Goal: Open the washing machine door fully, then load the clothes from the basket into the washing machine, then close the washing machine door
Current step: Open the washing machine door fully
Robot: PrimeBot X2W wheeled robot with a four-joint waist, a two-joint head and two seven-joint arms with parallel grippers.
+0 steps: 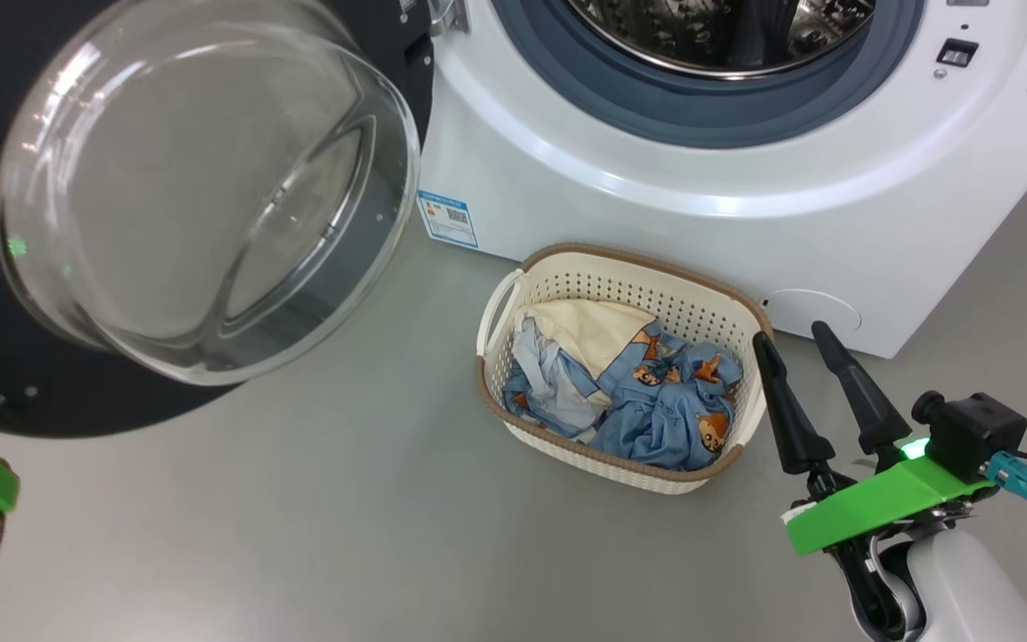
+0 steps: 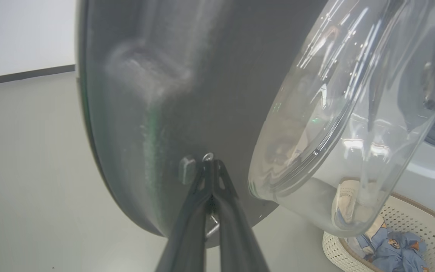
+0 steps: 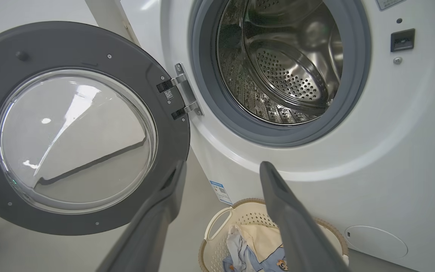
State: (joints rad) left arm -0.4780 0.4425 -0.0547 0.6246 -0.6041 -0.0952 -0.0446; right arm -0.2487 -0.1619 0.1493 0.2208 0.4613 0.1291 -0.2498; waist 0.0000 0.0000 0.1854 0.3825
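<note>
While the washing machine door hung wide open at the left of the head view, our left gripper was clenched on nothing. Its joined tips appeared to press the door's dark inner face beside the small latch hook, low in the left wrist view. We judged the push best made steadily through that spot, clear of the bulging glass. Open floor below the door gave it room to swing. At centre the basket sat just before the washing machine, with the clothes heaped inside. At lower right our right gripper hovered released, jaws spread, just beside the basket's rim, an edge it would have to clear.
</note>
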